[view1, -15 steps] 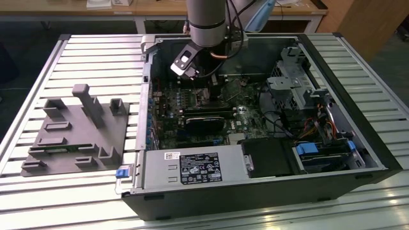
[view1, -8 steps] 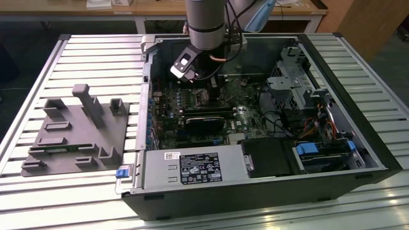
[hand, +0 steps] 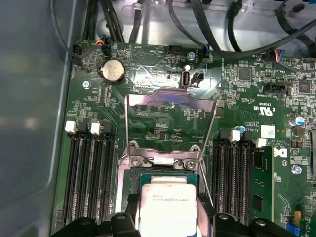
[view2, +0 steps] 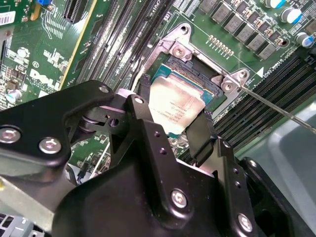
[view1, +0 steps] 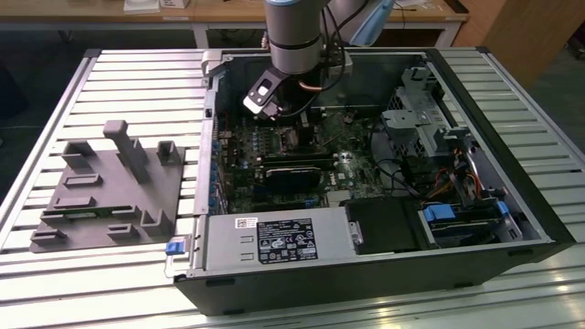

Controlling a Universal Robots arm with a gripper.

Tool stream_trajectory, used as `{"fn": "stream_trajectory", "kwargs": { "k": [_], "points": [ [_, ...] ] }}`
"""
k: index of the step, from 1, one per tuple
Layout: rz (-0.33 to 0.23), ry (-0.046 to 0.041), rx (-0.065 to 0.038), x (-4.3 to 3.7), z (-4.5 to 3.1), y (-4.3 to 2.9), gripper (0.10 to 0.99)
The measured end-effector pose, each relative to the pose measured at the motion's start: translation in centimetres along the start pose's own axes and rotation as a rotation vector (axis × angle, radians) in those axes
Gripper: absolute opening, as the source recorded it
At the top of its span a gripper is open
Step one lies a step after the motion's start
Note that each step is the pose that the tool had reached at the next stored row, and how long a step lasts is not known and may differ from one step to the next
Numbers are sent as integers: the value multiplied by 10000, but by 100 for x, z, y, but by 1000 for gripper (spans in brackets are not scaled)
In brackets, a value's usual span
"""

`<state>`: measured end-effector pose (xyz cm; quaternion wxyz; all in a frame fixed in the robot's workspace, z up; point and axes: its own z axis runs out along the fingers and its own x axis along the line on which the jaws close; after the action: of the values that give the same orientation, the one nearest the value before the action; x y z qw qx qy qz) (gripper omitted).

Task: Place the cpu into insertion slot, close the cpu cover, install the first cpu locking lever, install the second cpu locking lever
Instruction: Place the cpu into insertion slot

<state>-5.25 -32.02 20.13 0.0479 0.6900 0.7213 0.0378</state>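
My gripper (view2: 173, 112) is shut on the cpu (view2: 174, 104), a pale metal square pinched between two black fingers (view2: 199, 132). It sits right over the insertion slot (view2: 183, 48), whose silvery rim and dark centre show around it; I cannot tell if it is seated. In the first wrist view the cpu (hand: 170, 202) lies at the slot (hand: 136, 178), with the gripper (hand: 168, 213) around it. The cpu cover (hand: 170, 98) is flipped open, away from the slot. Thin locking levers (hand: 127, 129) (view2: 276, 106) stand released. In the exterior view the gripper (view1: 290, 122) reaches down into the open computer case.
Long black memory slots (hand: 89, 173) flank the socket on both sides. A coin battery (hand: 112, 70) and cables (hand: 197, 24) lie beyond the cover. The grey power-supply box (view1: 274, 240), a drive cage (view1: 429, 116) and case walls hem the arm in. A grey fixture (view1: 109, 185) stands on the exterior view's left.
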Motion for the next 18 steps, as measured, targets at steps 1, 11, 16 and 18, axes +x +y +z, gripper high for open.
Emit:
{"fn": "stream_trajectory", "kwargs": {
  "k": [1,11,16,18],
  "points": [
    [47,-6,1,0,6,-1,541],
    [145,77,1,3,50,-31,541],
    [161,207,-4,4,76,-34,541],
    [168,263,-7,4,81,-35,541]
  ]
}}
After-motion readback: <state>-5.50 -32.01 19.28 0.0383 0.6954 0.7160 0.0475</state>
